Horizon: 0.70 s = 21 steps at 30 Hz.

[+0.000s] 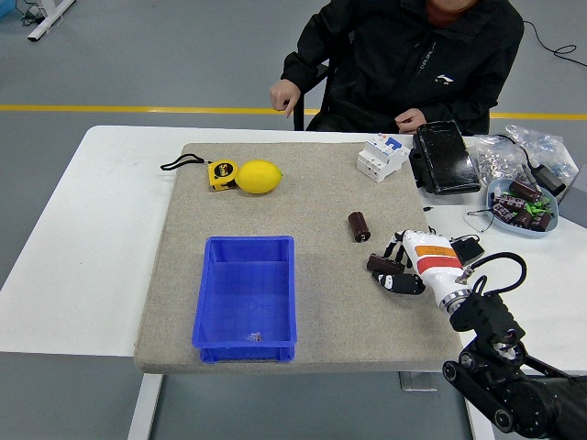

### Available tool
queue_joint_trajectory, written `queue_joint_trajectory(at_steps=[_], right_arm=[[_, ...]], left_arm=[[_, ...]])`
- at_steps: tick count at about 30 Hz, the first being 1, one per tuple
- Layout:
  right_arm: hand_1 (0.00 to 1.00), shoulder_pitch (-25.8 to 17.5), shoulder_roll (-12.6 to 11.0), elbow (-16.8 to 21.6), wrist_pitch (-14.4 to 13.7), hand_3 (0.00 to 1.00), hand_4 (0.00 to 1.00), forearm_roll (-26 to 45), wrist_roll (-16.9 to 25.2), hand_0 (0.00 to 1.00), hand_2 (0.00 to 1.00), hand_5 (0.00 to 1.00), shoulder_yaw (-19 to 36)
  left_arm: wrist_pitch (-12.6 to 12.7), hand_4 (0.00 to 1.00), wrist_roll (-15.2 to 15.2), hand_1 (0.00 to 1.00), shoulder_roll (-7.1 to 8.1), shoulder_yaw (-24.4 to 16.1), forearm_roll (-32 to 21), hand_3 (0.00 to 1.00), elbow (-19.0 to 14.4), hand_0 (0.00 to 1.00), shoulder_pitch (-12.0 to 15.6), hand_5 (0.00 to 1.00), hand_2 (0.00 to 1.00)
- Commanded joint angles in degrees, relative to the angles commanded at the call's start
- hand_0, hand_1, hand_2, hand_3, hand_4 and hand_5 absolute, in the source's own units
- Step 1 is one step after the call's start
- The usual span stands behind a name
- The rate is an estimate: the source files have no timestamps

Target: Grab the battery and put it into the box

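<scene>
Head view. Right hand (pixel 405 264) — white, with an orange band, at the right of the grey mat (pixel 183 238); fingers (pixel 396 282) curled around a dark cylindrical battery (pixel 381 265), which lies low at the mat surface within the grasp. Whether it is lifted clear of the mat cannot be told.

Second battery (pixel 358 226) — loose on the mat, just up and left of the hand, apart from it.

Blue box (pixel 246 298) — near front of the mat, well left of the hand; holds only a small speck of debris at its near end.

Bowl (pixel 500 195) — far right on the white table (pixel 83 238), filled with more dark batteries.

Other items: lemon (pixel 260 176) touching a yellow tape measure (pixel 221 173); white circuit breaker (pixel 382 157); black device (pixel 444 158).

Person at the far side — one hand (pixel 284 94) hanging above the table edge.
</scene>
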Motion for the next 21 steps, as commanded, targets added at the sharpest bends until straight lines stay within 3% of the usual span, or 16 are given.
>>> queue_joint_trajectory(at_steps=[14,21], right_arm=[[0.290,0.0,-0.4,2.0,-0.3,0.431,0.824,0.0,0.1,0.174,0.366,0.208,0.5],[0.291,0.8,-0.6,6.7,0.7,0.431,0.813,-1.4,-1.3,0.173,0.366,0.207,0.3]], left_arm=[[-0.1,0.632,0.0,0.689,0.05,-0.2,0.1,0.585,0.0,0.720,0.2,0.546,0.669],[-0.1,0.632,0.1,0.688,0.26,-0.5,0.3,0.586,0.0,0.721,0.2,0.546,0.668]])
